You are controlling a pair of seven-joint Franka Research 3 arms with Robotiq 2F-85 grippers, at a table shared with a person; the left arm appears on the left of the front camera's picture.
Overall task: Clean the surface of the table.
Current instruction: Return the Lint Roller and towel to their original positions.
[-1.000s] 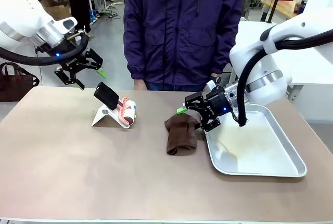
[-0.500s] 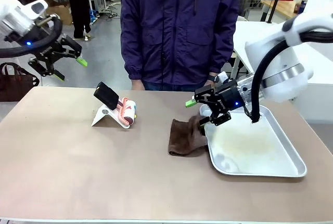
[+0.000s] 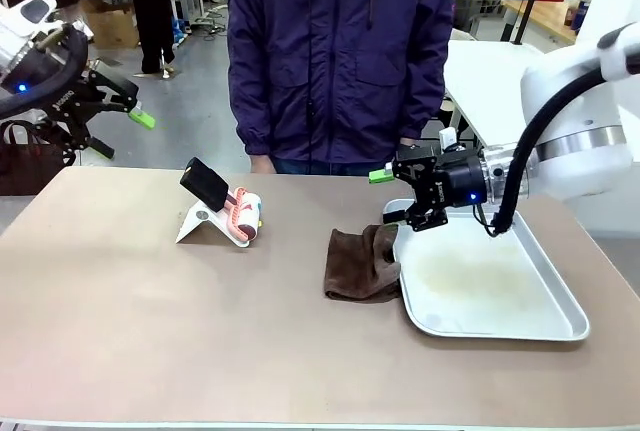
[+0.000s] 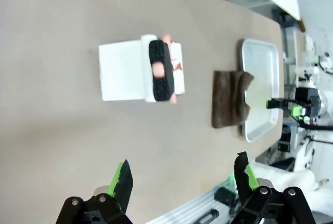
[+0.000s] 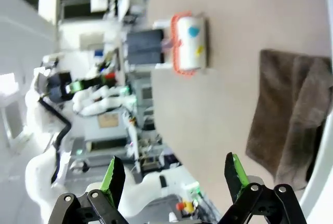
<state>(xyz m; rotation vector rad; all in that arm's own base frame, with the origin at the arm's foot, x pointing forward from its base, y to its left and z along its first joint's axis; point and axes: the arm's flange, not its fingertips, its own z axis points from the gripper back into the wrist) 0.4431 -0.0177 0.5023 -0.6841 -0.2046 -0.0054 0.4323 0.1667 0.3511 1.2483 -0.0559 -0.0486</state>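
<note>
The table (image 3: 150, 331) has a matte taupe top. A brown cloth (image 3: 362, 263) lies crumpled on it, its right edge against the rim of a silver tray (image 3: 500, 306). My right gripper (image 3: 387, 197) hovers open just above the cloth and the tray's far left corner, holding nothing. My left gripper (image 3: 125, 134) hangs open and empty off the table's far left corner. In the left wrist view the open left gripper (image 4: 183, 171) looks down on the table (image 4: 52, 104) and cloth (image 4: 229, 99). From the right gripper (image 5: 174, 168) the cloth (image 5: 291, 130) shows at the right.
A white stand (image 3: 205, 223) carrying a black brush (image 3: 207, 183) and a pink-and-white roll (image 3: 245, 213) sits left of centre. A person in a dark purple jacket (image 3: 340, 61) stands at the far edge. The tray holds a faint smear.
My left arm has swung back up and to the left, away from the table. My right gripper has risen off the cloth and moved right; the cloth now lies against the tray rim.
</note>
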